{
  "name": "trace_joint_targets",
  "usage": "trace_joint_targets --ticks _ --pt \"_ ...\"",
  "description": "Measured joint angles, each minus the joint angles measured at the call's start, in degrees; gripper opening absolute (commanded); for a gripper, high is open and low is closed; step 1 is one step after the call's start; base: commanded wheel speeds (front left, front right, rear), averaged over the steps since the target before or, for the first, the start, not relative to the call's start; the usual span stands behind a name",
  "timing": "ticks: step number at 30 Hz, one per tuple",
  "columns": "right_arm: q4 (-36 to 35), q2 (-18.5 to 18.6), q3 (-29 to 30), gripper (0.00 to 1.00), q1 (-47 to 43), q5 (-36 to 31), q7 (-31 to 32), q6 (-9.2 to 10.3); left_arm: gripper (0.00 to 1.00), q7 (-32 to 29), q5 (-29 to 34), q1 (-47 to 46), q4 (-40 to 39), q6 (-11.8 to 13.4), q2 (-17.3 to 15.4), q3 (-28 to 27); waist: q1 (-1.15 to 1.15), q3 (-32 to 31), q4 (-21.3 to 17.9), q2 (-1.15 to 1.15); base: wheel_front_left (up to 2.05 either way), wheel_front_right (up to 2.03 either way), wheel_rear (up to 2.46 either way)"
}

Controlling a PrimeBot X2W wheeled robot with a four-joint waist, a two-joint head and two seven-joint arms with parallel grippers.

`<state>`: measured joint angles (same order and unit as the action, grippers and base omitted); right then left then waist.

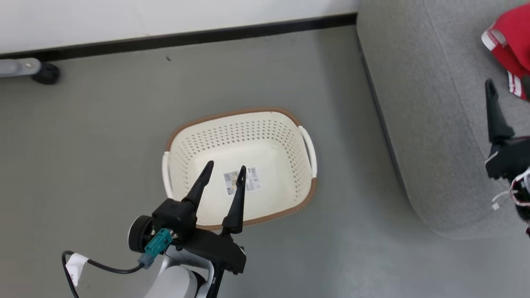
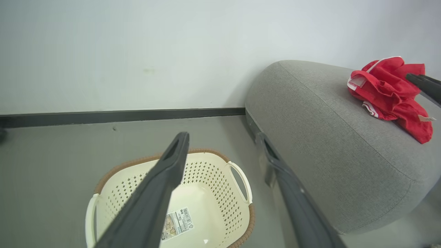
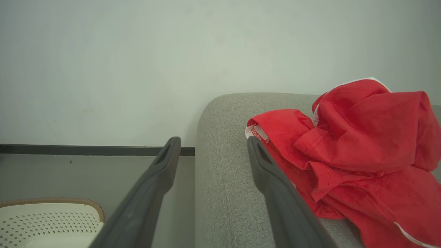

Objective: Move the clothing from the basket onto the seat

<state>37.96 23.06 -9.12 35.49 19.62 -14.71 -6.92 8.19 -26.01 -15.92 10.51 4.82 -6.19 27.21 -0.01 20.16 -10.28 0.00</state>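
The cream-white basket (image 1: 232, 114) stands on the floor and holds no clothing; the label sticker (image 1: 242, 180) on its bottom is bare. My left gripper (image 1: 225, 169) hovers over the basket's near side, open with nothing between its fingers. The red clothing (image 1: 511, 45) lies bunched on the grey seat (image 1: 422, 103) at the far right. In the right wrist view my right gripper (image 3: 213, 141) is open above the seat (image 3: 224, 172), just left of the clothing (image 3: 351, 148) and apart from it. The left wrist view shows the basket (image 2: 137, 162), the seat (image 2: 327, 137) and the clothing (image 2: 389, 93).
A white wall with a black baseboard (image 1: 186, 39) runs along the back. A grey leg with a black wheel (image 1: 45, 73) sits at the far left. A cable with a white tag (image 1: 76, 265) hangs by my left wrist. Grey floor (image 1: 103, 136) surrounds the basket.
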Motion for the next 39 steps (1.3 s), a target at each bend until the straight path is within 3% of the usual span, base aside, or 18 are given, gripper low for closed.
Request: trace_joint_targets --ticks 18,28,39 --pt "-3.88 -7.22 -2.4 1.0 -14.91 0.11 0.01 -0.15 1.0 4.81 -3.45 5.04 11.74 0.79 0.21 -6.37 0.0 -12.95 11.57 0.0 0.0 0.0 0.0" --pt "-6.41 -9.11 -4.86 1.0 -19.11 0.12 0.01 -0.15 1.0 5.58 -4.82 7.19 14.55 1.24 -0.43 -10.35 0.0 -18.24 14.76 -0.01 0.0 0.0 0.0" --pt "-8.14 -10.95 -6.06 1.0 -21.49 0.12 0.01 -0.15 1.0 6.04 -4.71 8.17 15.55 1.74 -1.42 -13.25 0.01 -19.85 16.07 0.0 0.0 0.0 0.0"
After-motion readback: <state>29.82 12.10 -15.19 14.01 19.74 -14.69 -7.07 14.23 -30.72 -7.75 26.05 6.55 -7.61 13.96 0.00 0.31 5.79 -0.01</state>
